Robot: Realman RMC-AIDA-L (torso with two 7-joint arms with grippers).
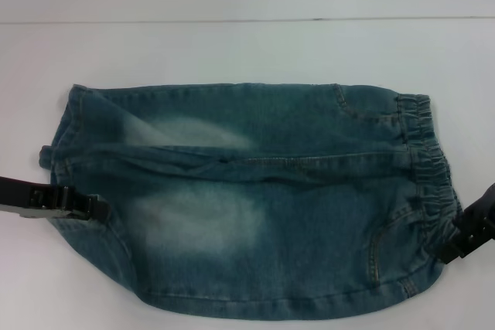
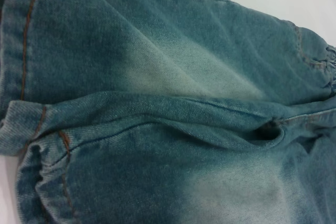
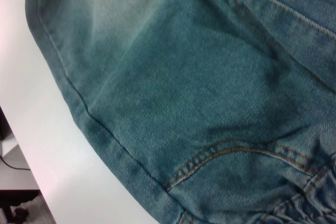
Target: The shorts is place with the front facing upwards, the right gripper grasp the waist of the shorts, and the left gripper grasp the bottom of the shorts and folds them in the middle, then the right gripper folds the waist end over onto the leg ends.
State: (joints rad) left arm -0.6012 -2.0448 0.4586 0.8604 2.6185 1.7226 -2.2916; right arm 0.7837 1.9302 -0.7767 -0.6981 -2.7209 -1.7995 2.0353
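left gripper (image 1: 99, 208) sits at the left edge of the shorts (image 1: 255, 199) in the head view, at the near leg's hem; its jaws are closed on cloth. right gripper (image 1: 464, 241) sits at the near right corner, against the waist (image 1: 425, 161); its jaw state cannot be told. shorts lie flat on the white tabletop (image 1: 232, 44), front up, waist right, the bottom of the shorts (image 1: 66, 141) left, centre seam running left to right.

left wrist view: leg hems and orange stitching fill the view, with both legs meeting along a raised seam fold; no fingers visible.

right wrist view: near side seam, pocket stitching and gathered elastic close by; no fingers visible.

judgement: the grasping step is in hand and no fold is made yet. the next move calls for both holds secure, then lifting the near half together over the far half.
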